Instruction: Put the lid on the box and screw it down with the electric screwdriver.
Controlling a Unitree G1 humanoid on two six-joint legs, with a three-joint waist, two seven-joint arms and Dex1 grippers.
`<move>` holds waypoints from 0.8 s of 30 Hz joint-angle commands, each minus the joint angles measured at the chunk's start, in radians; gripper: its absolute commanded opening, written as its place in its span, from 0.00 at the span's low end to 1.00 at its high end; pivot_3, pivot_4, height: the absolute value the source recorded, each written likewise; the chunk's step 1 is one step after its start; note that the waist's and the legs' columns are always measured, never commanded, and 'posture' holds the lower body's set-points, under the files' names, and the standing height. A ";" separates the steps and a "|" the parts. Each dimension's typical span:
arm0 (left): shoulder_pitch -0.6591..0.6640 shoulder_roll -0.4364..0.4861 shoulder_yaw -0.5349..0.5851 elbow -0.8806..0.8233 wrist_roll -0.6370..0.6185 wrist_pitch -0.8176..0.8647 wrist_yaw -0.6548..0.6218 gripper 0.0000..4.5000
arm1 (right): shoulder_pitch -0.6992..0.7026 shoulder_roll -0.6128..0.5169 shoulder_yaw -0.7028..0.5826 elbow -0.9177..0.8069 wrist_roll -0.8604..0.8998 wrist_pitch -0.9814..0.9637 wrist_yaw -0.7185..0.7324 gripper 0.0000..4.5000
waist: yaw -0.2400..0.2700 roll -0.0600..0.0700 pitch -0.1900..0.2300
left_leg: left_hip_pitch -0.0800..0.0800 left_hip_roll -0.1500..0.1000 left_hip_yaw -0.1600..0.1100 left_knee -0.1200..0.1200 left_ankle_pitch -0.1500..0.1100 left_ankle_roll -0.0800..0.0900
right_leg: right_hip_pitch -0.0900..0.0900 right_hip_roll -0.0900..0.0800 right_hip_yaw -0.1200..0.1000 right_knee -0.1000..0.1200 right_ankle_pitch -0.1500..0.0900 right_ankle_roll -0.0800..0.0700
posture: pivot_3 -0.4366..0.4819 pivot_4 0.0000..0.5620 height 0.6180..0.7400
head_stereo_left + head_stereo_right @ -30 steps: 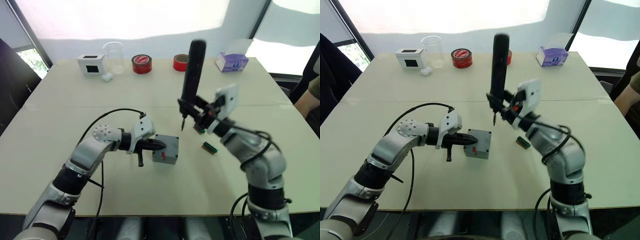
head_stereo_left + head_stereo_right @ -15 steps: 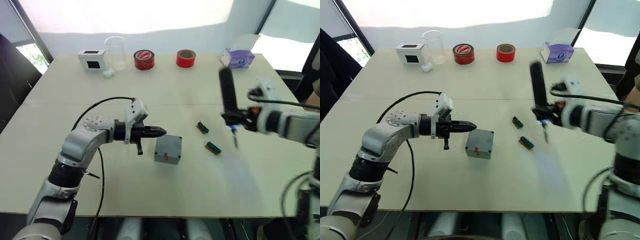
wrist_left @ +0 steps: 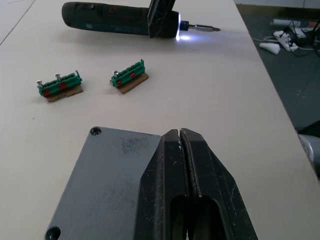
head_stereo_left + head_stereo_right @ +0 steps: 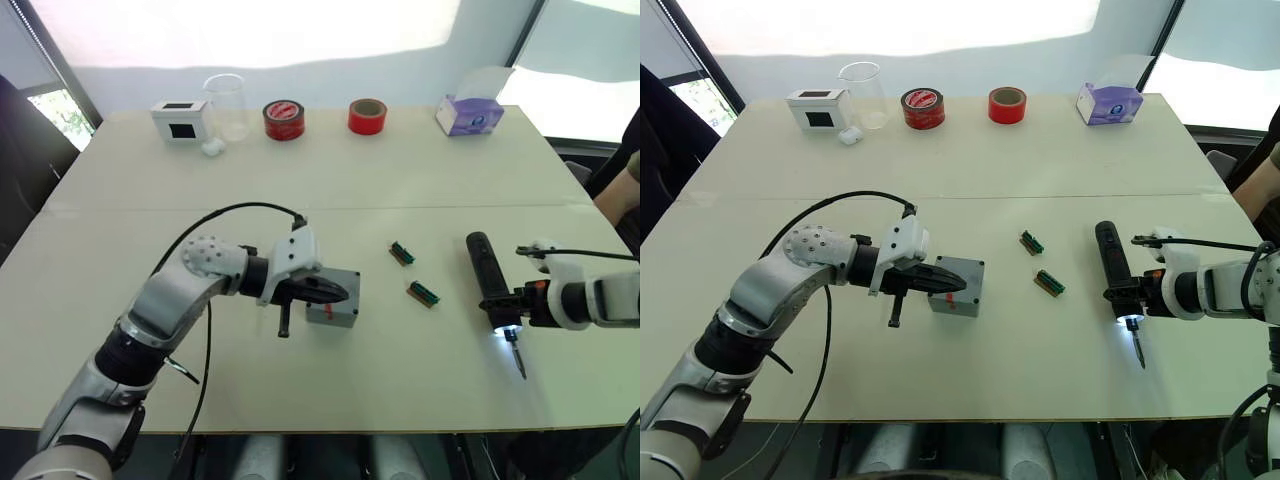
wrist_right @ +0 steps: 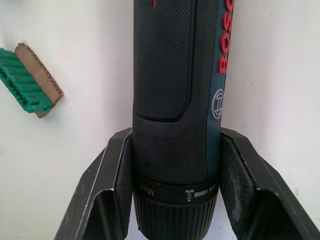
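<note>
My left end effector (image 3: 180,145) had its fingers pressed together with nothing between them, hovering above the lid (image 3: 107,182) that sat on the box (image 4: 335,299) at mid-counter (image 4: 300,400). At the box's three o'clock, my right end effector (image 5: 175,195) clamped the electric screwdriver (image 4: 490,280) lying flat, its tip light glowing, beyond two green strips (image 4: 423,293).
</note>
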 commanded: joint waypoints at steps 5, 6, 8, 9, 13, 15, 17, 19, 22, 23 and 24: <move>0.016 0.011 0.038 -0.028 -0.009 0.004 0.044 0.00 | -0.038 0.005 0.042 -0.006 -0.150 -0.026 0.037 0.63 | 0.001 0.000 0.000 | 0.000 0.000 0.000 0.001 0.000 0.000 | 0.001 0.000 0.000 0.000 0.000 0.001 | 0.48 0.27 1.00; 0.018 0.015 0.038 -0.022 -0.005 0.001 0.047 0.00 | -0.035 0.007 0.044 -0.009 -0.163 -0.029 0.047 0.68 | 0.002 -0.001 0.000 | 0.000 0.000 0.000 0.002 0.000 0.000 | 0.001 0.000 0.000 0.000 0.000 0.001 | 0.48 0.27 1.00; 0.022 0.021 0.043 -0.010 -0.006 -0.004 0.046 0.00 | -0.030 0.010 0.047 -0.018 -0.181 -0.030 0.066 0.86 | 0.003 -0.001 0.000 | 0.000 0.000 -0.001 0.002 0.000 0.000 | 0.002 0.000 0.000 0.000 0.001 0.001 | 0.48 0.27 1.00; 0.023 0.023 0.045 -0.007 -0.009 -0.006 0.046 0.00 | -0.028 0.012 0.047 -0.021 -0.190 -0.030 0.073 0.92 | 0.003 -0.001 0.000 | 0.000 0.000 -0.001 0.003 0.000 0.000 | 0.002 0.000 0.000 0.000 0.001 0.001 | 0.48 0.27 1.00; 0.018 0.027 0.060 0.026 -0.008 -0.007 0.051 0.00 | -0.011 0.011 0.050 -0.051 -0.228 -0.053 0.111 0.98 | 0.005 -0.001 0.000 | 0.000 0.000 -0.002 0.006 -0.001 0.002 | 0.004 0.000 -0.001 0.000 0.001 0.002 | 0.48 0.27 1.00; 0.017 0.030 0.064 0.052 0.004 -0.016 0.055 0.00 | -0.013 0.011 0.044 -0.067 -0.249 -0.080 0.126 0.98 | 0.005 -0.001 0.000 | 0.000 0.000 -0.002 0.008 -0.002 0.003 | 0.005 0.000 -0.001 0.000 0.001 0.002 | 0.48 0.27 1.00; 0.013 0.031 0.081 0.071 0.001 -0.014 0.063 0.00 | -0.035 0.004 0.041 -0.076 -0.276 -0.113 0.139 0.98 | 0.004 -0.001 0.000 | 0.000 0.000 -0.001 0.009 -0.002 0.004 | 0.005 0.000 -0.001 0.000 0.001 0.003 | 0.48 0.27 1.00; 0.010 0.037 0.098 0.080 -0.004 -0.011 0.067 0.00 | -0.058 -0.011 0.045 -0.086 -0.300 -0.142 0.160 0.98 | 0.002 -0.001 0.000 | 0.000 -0.001 -0.001 0.009 -0.002 0.004 | 0.005 0.000 -0.001 0.000 0.002 0.003 | 0.48 0.27 1.00; -0.004 0.057 0.146 0.111 -0.012 -0.005 0.067 0.00 | -0.115 -0.058 0.059 -0.126 -0.314 -0.171 0.218 0.98 | 0.000 0.000 0.000 | 0.000 0.000 -0.001 0.009 -0.002 0.004 | 0.004 0.000 -0.001 0.001 0.002 0.003 | 0.48 0.27 1.00; -0.020 0.070 0.181 0.146 -0.015 -0.003 0.072 0.00 | -0.162 -0.059 0.046 -0.143 -0.302 -0.199 0.250 0.98 | 0.000 0.001 0.001 | 0.000 0.000 -0.001 0.009 -0.002 0.004 | 0.004 0.000 -0.001 0.001 0.002 0.003 | 0.48 0.27 1.00; -0.031 0.078 0.204 0.170 -0.017 -0.003 0.074 0.00 | -0.196 -0.058 0.037 -0.153 -0.295 -0.219 0.274 0.98 | -0.003 0.001 0.001 | -0.001 0.000 -0.001 0.009 -0.002 0.004 | 0.003 0.000 0.000 0.001 0.002 0.003 | 0.48 0.27 1.00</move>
